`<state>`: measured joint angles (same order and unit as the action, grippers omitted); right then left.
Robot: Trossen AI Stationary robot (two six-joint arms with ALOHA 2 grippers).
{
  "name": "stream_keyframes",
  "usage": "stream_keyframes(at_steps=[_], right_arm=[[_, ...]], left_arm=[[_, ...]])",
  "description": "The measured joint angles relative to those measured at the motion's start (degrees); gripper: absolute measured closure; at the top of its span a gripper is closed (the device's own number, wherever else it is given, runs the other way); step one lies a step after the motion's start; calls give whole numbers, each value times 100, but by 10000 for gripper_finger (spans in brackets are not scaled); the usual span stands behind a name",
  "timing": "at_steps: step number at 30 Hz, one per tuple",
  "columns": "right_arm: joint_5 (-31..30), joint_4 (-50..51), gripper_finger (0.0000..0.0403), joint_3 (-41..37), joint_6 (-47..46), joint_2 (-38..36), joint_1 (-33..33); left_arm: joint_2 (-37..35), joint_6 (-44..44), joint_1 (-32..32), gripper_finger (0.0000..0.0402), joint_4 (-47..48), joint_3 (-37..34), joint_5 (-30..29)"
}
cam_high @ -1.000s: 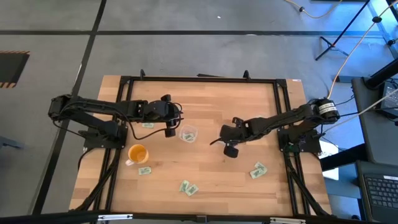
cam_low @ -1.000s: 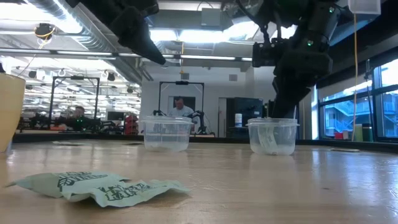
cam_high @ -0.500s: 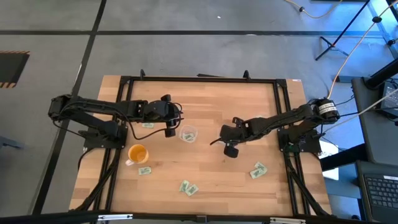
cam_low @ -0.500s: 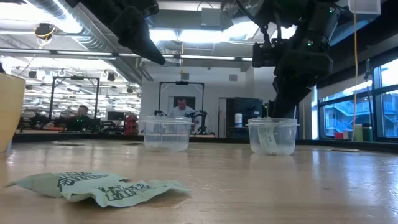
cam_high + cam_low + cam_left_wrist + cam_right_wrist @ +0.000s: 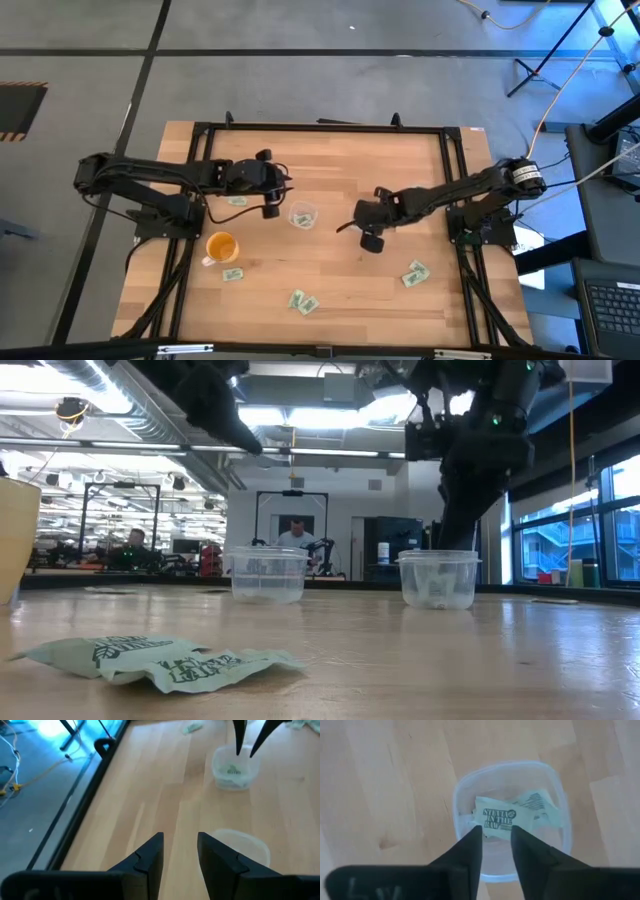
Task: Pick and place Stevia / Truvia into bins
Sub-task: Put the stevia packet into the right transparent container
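**Right gripper above a bin that holds packets; left gripper near the other bin**

Your sweetener packets are in two kinds of place. Several green-and-white packets point(image 5: 515, 815) lie inside one clear bin point(image 5: 462, 795), which sits near the middle of the table under the right arm. In the high view that bin is hidden beneath the arm. The rest lie in the second clear bin or loose on the wood: a pair near the front edge point(image 5: 303, 301), an overlapping pair near the front right point(image 5: 415, 272), one just in front of the orange cup point(image 5: 232, 274), and one by the left arm point(image 5: 237, 201).

The second clear bin point(image 5: 302, 214) stands a little left of centre, apart from the first. In the low view the two bins point(image 5: 267, 574) point(image 5: 438, 578) stand side by side, with a crumpled packet point(image 5: 160, 658) close to the camera.

Your right gripper point(image 5: 496, 842) hangs directly above the first bin, its two fingers a narrow gap apart and nothing between them. Your left gripper point(image 5: 180, 852) hovers just left of the second bin, fingers likewise slightly parted and holding nothing. Its camera shows the near rim of that bin past the fingers, and the first bin point(image 5: 231, 767) farther off.

The orange cup point(image 5: 221, 246) stands near the left front of the table point(image 5: 340, 160). A person point(image 5: 292, 536) shows in the room behind.
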<state>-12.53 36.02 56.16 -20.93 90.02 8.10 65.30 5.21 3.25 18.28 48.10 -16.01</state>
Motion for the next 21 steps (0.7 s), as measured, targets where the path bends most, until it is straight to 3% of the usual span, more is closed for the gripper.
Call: stream_keyframes(at_steps=[9, 14, 19, 21], right_arm=[[236, 793, 279, 627, -365, -311, 146], [1191, 1542, 279, 643, -1526, -685, 572], [1234, 2209, 279, 636, -2927, -784, 1157], [1234, 2427, 279, 628, -3544, -766, 1349]], left_arm=[[-532, 155, -15, 288, 309, 2, 77], [-560, 153, -20, 288, 406, 4, 107], [-558, 514, -20, 288, 738, -2, 157], [-652, 687, -9, 288, 543, -129, 445]])
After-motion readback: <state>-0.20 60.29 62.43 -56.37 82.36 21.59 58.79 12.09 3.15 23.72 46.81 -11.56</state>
